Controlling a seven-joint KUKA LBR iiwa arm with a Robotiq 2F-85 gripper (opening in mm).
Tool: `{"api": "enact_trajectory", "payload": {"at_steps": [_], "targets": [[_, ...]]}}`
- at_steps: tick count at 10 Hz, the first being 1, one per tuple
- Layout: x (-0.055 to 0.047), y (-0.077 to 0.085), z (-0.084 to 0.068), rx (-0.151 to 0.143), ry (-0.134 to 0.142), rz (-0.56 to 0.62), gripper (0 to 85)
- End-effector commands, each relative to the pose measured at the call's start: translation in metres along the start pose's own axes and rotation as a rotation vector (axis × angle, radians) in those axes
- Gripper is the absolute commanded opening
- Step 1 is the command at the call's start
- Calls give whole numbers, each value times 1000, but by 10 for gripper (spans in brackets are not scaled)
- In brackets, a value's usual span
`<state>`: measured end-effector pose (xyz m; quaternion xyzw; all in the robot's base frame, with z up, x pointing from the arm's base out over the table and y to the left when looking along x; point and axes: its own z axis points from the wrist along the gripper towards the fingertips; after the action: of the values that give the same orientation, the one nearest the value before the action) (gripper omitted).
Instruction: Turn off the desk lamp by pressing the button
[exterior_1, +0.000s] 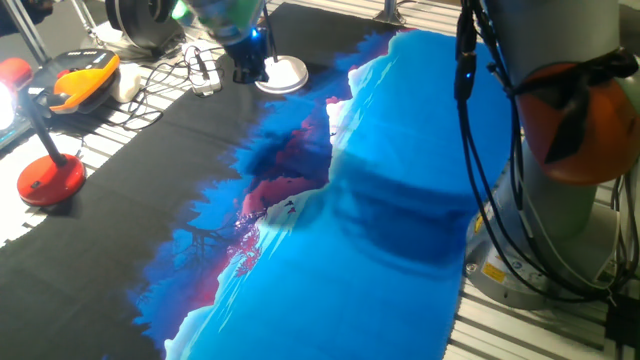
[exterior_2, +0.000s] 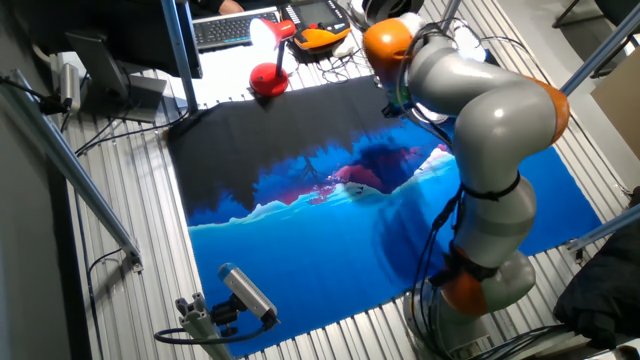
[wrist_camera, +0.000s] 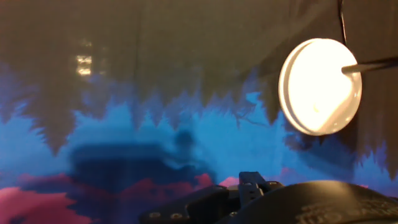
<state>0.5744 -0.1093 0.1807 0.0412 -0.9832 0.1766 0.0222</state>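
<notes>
The desk lamp's flat white disc base (exterior_1: 286, 76) lies on the black part of the cloth at the far end of the table. In the hand view the disc (wrist_camera: 318, 87) glows bright at the upper right, and a thin stem (wrist_camera: 372, 63) crosses its right edge. I cannot make out a button on it. My gripper (exterior_1: 248, 70) hangs well above the table, just to the left of the disc, beside it and not over it. Its fingertips do not show clearly in any view. In the other fixed view the arm (exterior_2: 470, 90) hides part of the lamp and part of the gripper.
A red-based lamp (exterior_1: 48, 180) with a black arm stands at the left edge; it also shows in the other fixed view (exterior_2: 268, 80). An orange object (exterior_1: 84, 80), cables and a white power strip (exterior_1: 205, 72) lie near the gripper. A blue and black cloth (exterior_1: 380, 230) covers the table.
</notes>
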Motion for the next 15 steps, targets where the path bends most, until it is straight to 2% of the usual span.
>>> {"api": "enact_trajectory", "payload": {"at_steps": [1, 3, 4, 5, 6, 7, 8, 11, 12, 13, 15], "targets": [[0, -3, 1, -16, 32, 19, 0], [0, -3, 1, 0, 88, 62, 0], [0, -3, 1, 33, 116, 89, 0], [0, -3, 1, 89, 114, 98, 0], [0, -3, 1, 148, 92, 112, 0], [0, -3, 1, 171, 82, 132, 0], [0, -3, 1, 179, 73, 141, 0], [-1, -3, 5, 229, 47, 146, 0], [-8, -5, 19, 241, 33, 144, 0], [-12, -8, 29, 230, 23, 149, 0], [-18, -12, 46, 236, 7, 156, 0]]}}
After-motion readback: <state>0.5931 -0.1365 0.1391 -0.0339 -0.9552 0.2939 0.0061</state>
